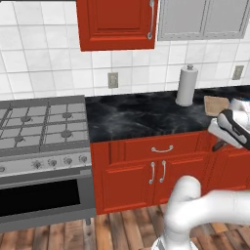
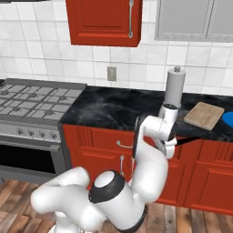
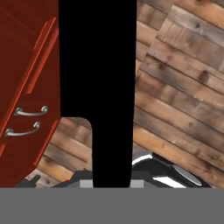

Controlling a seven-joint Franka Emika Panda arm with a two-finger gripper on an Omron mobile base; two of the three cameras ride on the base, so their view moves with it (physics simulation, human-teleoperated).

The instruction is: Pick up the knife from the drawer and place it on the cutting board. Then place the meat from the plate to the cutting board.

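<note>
My gripper (image 2: pixel 172 144) hangs in front of the red cabinets, just below the counter's edge, shut on the knife (image 2: pixel 189 140). The knife is dark and slender and sticks out to the right of the fingers. It is a broad black shape (image 3: pixel 96 78) in the hand view, running up from my gripper (image 3: pixel 111 181). At the left base view's right edge, the gripper (image 1: pixel 220 140) carries the knife (image 1: pixel 218 145). The tan cutting board (image 2: pixel 205 114) lies on the counter above and right of the hand, and the blue plate (image 2: pixel 228 119) lies just beyond it. The meat is out of view. The drawer (image 1: pixel 141 149) looks flush with the cabinet.
A paper-towel roll (image 2: pixel 174 86) stands on the black counter (image 1: pixel 136 114) behind the hand, left of the board (image 1: pixel 216 105). A gas stove (image 1: pixel 41 124) is at the left. Red cabinet doors (image 3: pixel 22 87) and wooden floor (image 3: pixel 183 87) lie beneath the hand.
</note>
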